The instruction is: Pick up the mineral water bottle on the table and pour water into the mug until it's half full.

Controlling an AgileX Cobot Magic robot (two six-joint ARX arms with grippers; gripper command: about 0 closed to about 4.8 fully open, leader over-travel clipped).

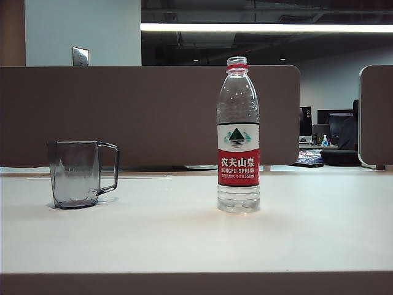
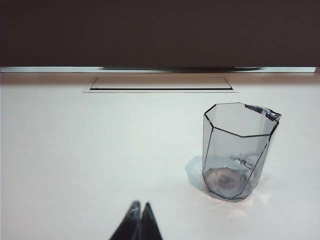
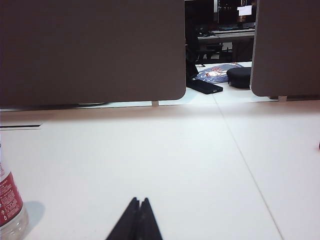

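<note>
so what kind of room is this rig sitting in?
Looks like an open-plan office: the white table is backed by a brown desk partition, with monitors on desks behind and a ceiling strip light. Both grippers, left and right, hang shut.

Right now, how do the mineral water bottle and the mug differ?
The mineral water bottle is roughly twice as tall as the squat mug. The bottle is clear with a red-and-white label; the mug is smoky grey, faceted and unlabelled. Only the mug has a handle. Both stand upright, apart, on the table.
</note>
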